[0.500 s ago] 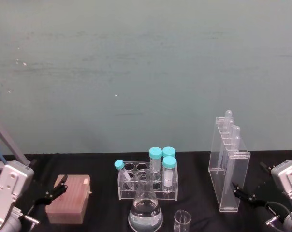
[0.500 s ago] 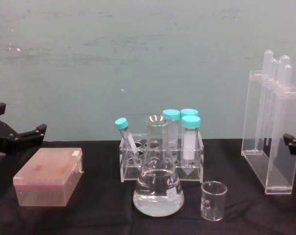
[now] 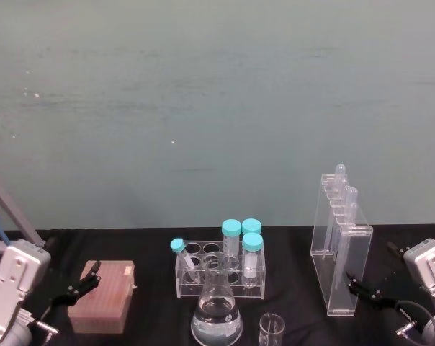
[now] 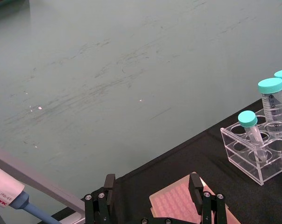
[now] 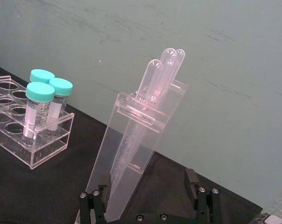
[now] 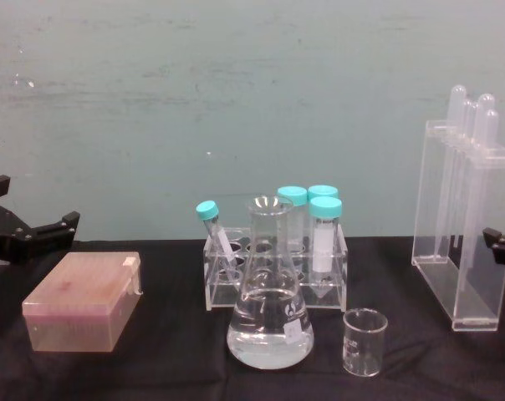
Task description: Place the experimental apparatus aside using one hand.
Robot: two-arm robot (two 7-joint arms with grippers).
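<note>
Clear acrylic rack of long test tubes [image 3: 343,252], lower right, not yet grasped; right gripper [image 3: 357,285] beside it, fingers [image 5: 191,183] spread; left gripper [image 3: 79,282] idle lower left, likewise spread.

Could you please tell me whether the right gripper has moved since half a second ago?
No; the right gripper keeps its place beside the tall rack and its base.

Left gripper [image 4: 151,183] is hovering, fingers spread, over a pink box [image 4: 176,206]; teal-capped tubes [image 4: 251,131] are standing in a clear rack [image 4: 246,157].
</note>
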